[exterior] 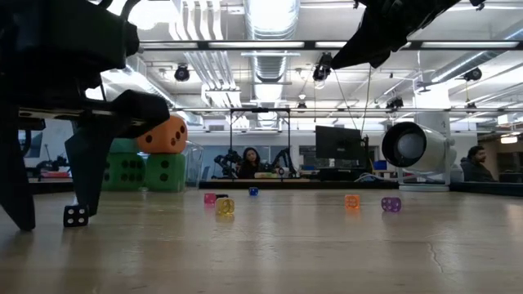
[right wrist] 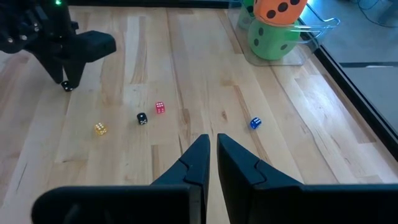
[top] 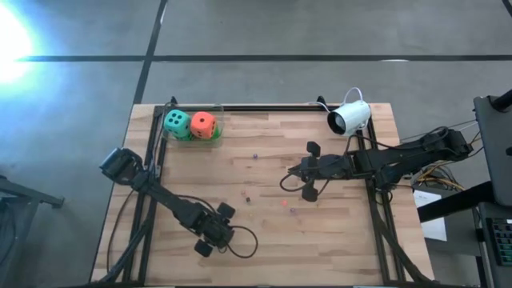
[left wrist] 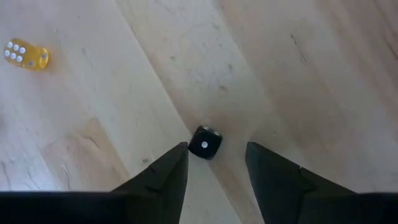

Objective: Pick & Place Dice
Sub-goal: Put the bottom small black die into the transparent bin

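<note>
Your left end effector [left wrist: 214, 149] is down at the surface [top: 344, 232], well away from the clear tray [right wrist: 314, 31] and toward the opposite, near edge. Its fingers are released and straddle a tiny black die [left wrist: 205, 142]. One finger is just beside the die, the other stands a little off it, and nothing is gripped. A small yellow die [left wrist: 26, 55] lies nearby.

The big soft dice all sit in the clear tray at the far corner. You can see the teal die [top: 177, 122] and the orange-red die [top: 203, 124] on top, with two green dice [exterior: 166, 171] below them.

Your right end effector [right wrist: 212, 146] hovers over the middle of the surface, well apart from the tray. Its fingers are clenched almost together on nothing. A blue die lies loose between it and the tray, and a pink die and a second black die [right wrist: 142, 118] lie loose between your two end effectors
</note>
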